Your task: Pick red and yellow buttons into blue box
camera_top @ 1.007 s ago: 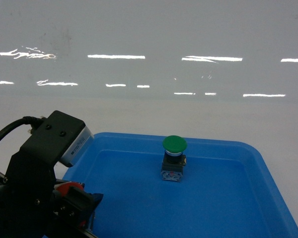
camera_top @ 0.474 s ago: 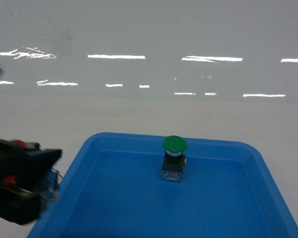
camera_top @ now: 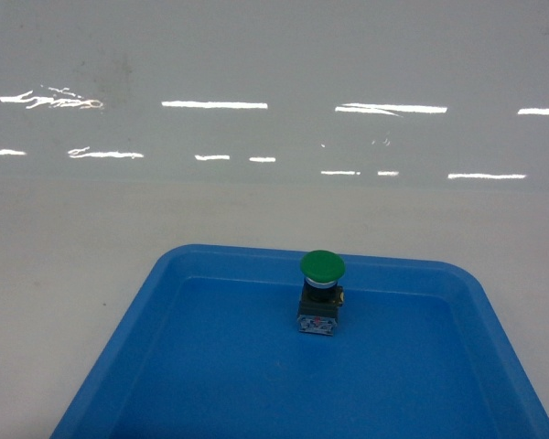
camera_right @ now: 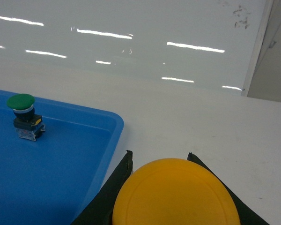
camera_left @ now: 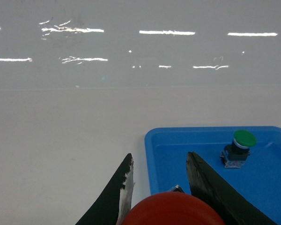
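The red button's domed cap (camera_left: 173, 209) fills the bottom of the left wrist view, held between the black fingers of my left gripper (camera_left: 159, 154), which is shut on it beside the tray's left rim. A corner of its black body shows just above the cap. The yellow button's cap (camera_right: 175, 194) sits the same way in my right gripper (camera_right: 158, 153), shut on it over the white table to the right of the tray. Neither gripper appears in the head view. The blue box is the tray.
A shallow blue tray (camera_top: 210, 366) with rounded corners lies on the white table (camera_top: 274, 210), also seen as tray (camera_left: 168, 136) and tray (camera_right: 84, 140). A green-capped button (camera_top: 321, 265) stands upright in it near the far rim, green button (camera_left: 244, 138), green button (camera_right: 20, 101).
My left arm, with the red button, has swung left and left the head view. The green button and the tray have not moved.
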`<state>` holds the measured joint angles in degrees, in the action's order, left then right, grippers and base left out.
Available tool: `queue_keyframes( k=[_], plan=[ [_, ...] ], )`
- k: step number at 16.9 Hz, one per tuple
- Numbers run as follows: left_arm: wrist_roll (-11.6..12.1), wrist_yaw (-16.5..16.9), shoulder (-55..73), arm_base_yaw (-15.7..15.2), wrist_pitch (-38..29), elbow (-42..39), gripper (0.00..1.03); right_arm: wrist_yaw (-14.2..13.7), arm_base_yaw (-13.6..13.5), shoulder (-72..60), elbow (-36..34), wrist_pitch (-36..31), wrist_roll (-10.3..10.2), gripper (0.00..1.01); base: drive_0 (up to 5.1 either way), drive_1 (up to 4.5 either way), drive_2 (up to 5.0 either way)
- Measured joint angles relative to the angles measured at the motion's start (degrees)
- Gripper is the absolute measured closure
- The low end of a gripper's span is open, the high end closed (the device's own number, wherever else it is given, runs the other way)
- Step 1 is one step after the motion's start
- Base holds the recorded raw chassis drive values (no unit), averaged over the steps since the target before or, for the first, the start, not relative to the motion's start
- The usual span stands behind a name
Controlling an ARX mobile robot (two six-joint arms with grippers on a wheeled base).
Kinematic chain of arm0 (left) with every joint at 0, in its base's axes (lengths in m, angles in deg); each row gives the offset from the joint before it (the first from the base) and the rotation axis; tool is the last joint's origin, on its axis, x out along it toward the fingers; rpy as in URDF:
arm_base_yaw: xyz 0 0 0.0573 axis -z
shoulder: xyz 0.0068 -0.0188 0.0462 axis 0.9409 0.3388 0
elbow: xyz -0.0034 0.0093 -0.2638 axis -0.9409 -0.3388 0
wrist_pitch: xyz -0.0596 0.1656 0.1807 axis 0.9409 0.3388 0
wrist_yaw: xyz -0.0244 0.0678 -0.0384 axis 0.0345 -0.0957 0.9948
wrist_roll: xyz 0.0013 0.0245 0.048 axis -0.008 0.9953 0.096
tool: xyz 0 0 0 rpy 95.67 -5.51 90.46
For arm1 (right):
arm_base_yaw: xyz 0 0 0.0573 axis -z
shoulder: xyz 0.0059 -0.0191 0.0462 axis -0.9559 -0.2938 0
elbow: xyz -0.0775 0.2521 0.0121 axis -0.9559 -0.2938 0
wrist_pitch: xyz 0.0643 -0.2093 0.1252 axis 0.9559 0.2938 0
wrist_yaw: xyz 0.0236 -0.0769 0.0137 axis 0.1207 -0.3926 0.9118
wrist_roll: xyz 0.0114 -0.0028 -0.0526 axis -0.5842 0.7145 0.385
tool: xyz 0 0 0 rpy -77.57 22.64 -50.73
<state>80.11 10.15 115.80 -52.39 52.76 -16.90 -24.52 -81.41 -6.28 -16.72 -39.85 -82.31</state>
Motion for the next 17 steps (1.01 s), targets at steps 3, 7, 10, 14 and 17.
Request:
queue_keyframes(
  k=[3, 7, 10, 14, 17],
  plan=[
    [0.0, 1.3, -1.9, 1.8, 3.5, -0.7, 0.73, 0.0, 0.0, 0.0, 0.0, 0.0, 0.0, 0.71, 0.0, 0.0, 0.0],
    [0.0, 1.9, -1.8, 2.1, 3.4, -1.0, 0.73, 0.0, 0.0, 0.0, 0.0, 0.0, 0.0, 0.71, 0.0, 0.0, 0.0],
    [0.0, 1.9, -1.8, 2.0, 3.5, -1.0, 0.73, 0.0, 0.0, 0.0, 0.0, 0.0, 0.0, 0.71, 0.0, -3.97, 4.0],
    [0.0, 1.9, -1.7, 2.0, 3.5, -1.0, 0.73, 0.0, 0.0, 0.0, 0.0, 0.0, 0.0, 0.71, 0.1, -4.03, 4.2],
    [0.0, 1.6, -1.9, 1.9, 3.5, -1.0, 0.73, 0.1, 0.0, 0.0, 0.0, -0.2, 0.0, 0.71, 2.8, -4.24, 1.6]
  ],
)
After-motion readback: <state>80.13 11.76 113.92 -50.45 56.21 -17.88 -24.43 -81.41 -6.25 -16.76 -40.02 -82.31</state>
